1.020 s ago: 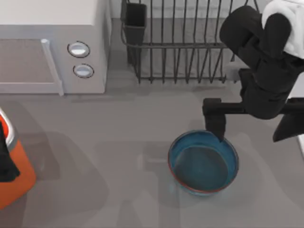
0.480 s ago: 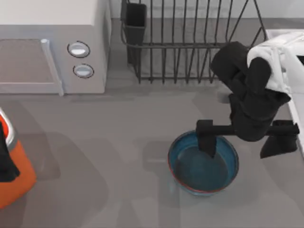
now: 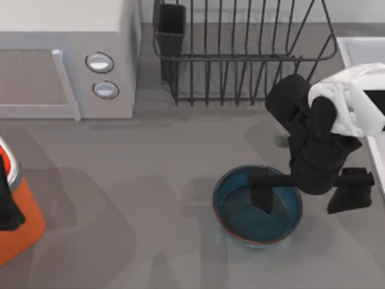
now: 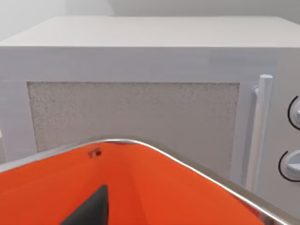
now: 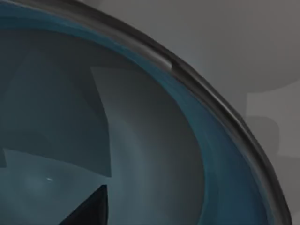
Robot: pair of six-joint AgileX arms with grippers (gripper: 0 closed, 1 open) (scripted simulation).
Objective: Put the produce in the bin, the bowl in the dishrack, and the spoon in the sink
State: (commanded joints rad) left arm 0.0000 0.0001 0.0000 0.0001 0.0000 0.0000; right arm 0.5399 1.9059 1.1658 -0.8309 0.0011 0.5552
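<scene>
- I am holding my right arm's end effector [image 3: 301,195] over the bowl [image 3: 231,214], on the right half of the table [image 3: 150,180].
- Its fingers are standing spread: one finger [image 3: 260,188] is hanging inside the bowl's rim, and the other finger [image 3: 350,191] is sitting outside the bowl toward the table's right side.
- The jaws are gripping nothing; the bowl's right wall is lying between the two fingers.
- The bowl, teal-blue with a thin reddish-brown rim, is resting upright on the table, in front of the dishrack [image 3: 240,60] and apart from it.
- In the right wrist view I am looking down into the bowl's blue inside [image 5: 117,140], with a dark fingertip [image 5: 89,211] low in it.
- The dishrack is standing at the back of the table, its black utensil cup [image 3: 170,27] at its left corner.
- A strip of the sink [image 3: 361,51] is showing at the right edge, partly covered by the arm.
- My left arm is parked at the left edge over the orange bin [image 3: 21,223]; I cannot tell how its end effector is set.
- In the left wrist view the bin's grey rim [image 4: 197,171] is sitting in front of the white microwave [image 4: 140,93].
- The microwave [image 3: 66,54] is showing two round knobs [image 3: 100,62]; I am reading no writing, brand or label on anything.
</scene>
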